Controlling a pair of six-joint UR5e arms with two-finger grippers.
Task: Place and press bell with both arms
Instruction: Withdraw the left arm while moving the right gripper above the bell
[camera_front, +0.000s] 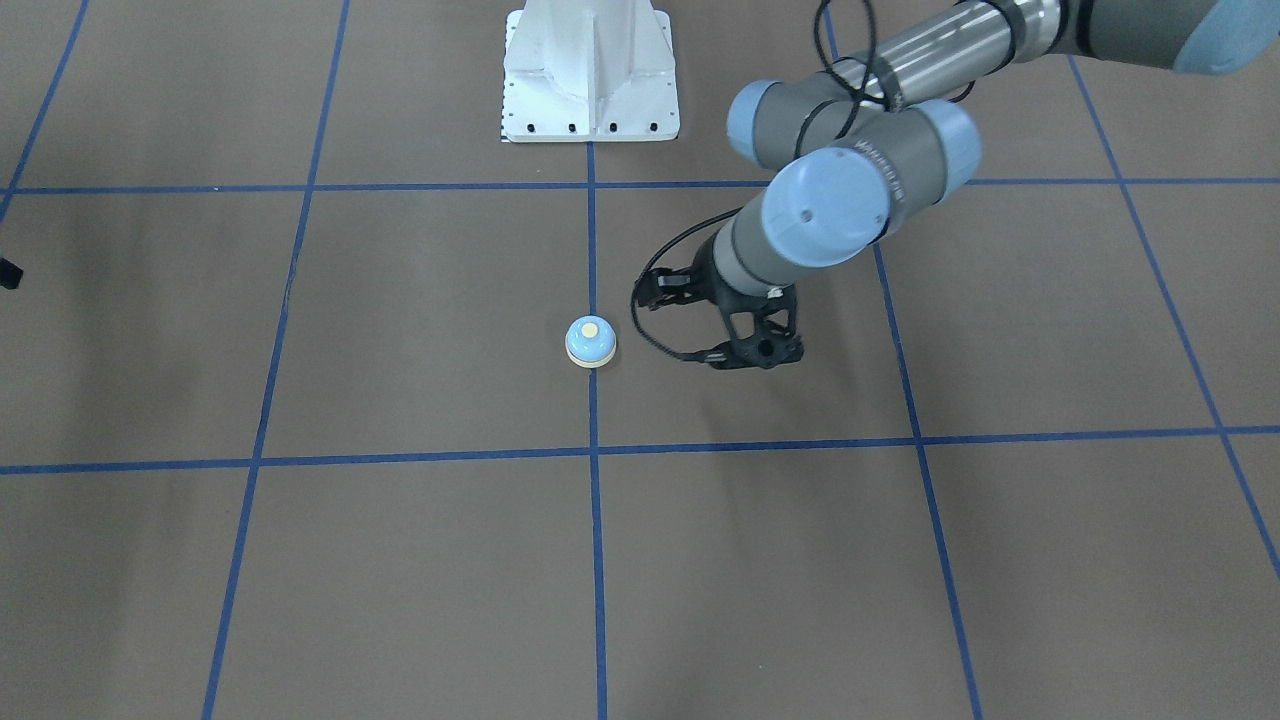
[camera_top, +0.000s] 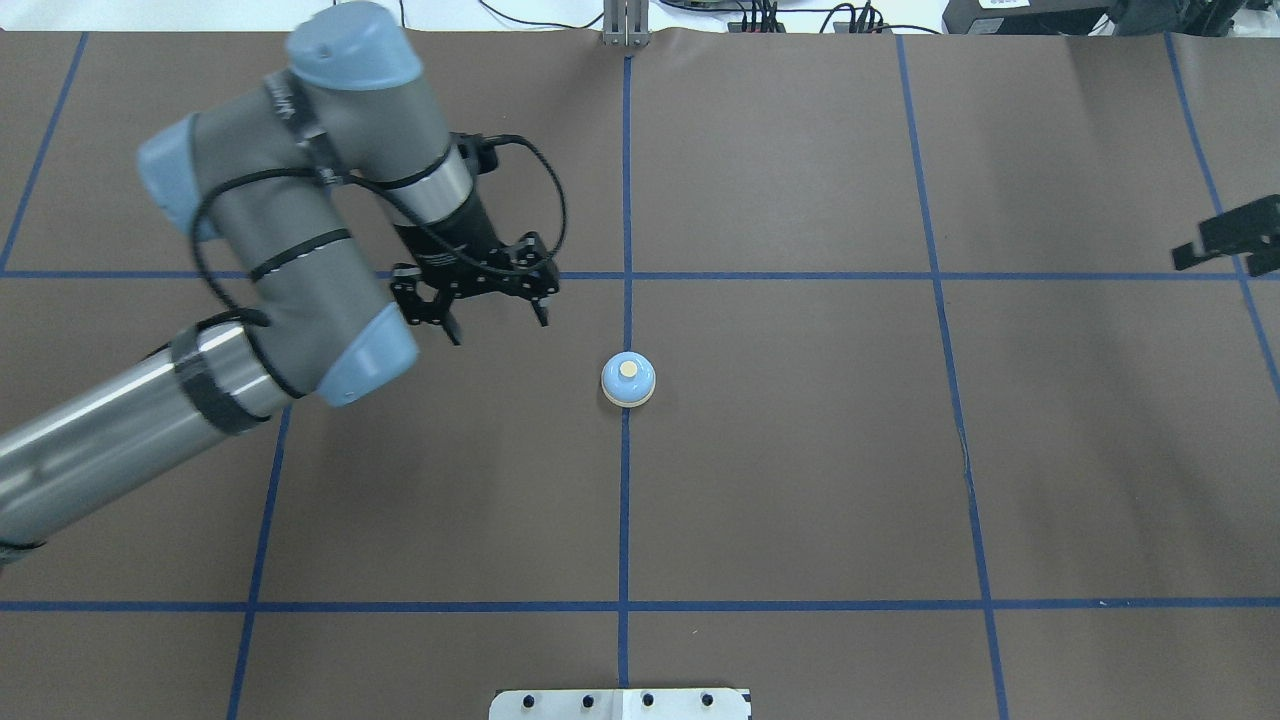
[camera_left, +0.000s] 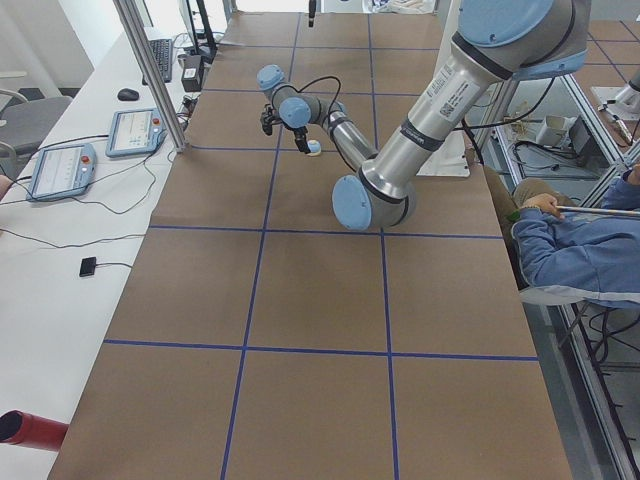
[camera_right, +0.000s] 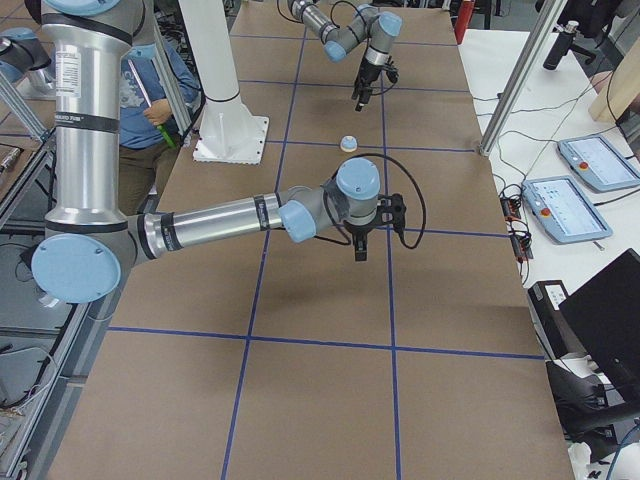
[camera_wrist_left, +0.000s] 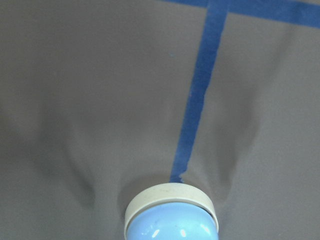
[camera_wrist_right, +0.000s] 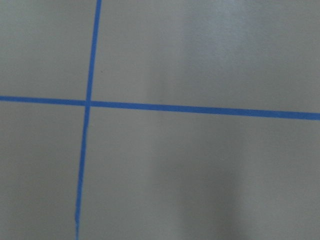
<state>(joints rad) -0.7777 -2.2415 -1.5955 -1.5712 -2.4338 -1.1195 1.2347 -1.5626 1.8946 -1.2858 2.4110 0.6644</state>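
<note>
The bell (camera_top: 628, 380) stands upright near the middle of the counter (camera_top: 800, 500), right on the blue tape line (camera_top: 625, 500) that runs from the robot's edge to the far edge. It looks placed, so the step in hand is, by my reading, the press. To do that well, the pressing claw should come straight down over the cream button (camera_top: 628, 369) with its tips centred on it. It should push lightly and vertically, because a slanted or off-centre push would likely slide so small a bell along the smooth paper or tip it on its base ring. The other claw should stay out of the way. The left claw (camera_top: 497, 315) hangs above the counter with its fingers spread apart and nothing between them. It is near the bell but not touching it, offset toward the counter's left edge and a little toward the far edge. Its wrist camera catches only the bell's dome and base ring at the bottom of its view. The right claw (camera_right: 360, 248) points down over bare counter well apart from the bell, out toward the right edge. Its fingers are apart, though only a dark sliver shows from overhead. It has the longer way to travel if the press falls to it.
</note>
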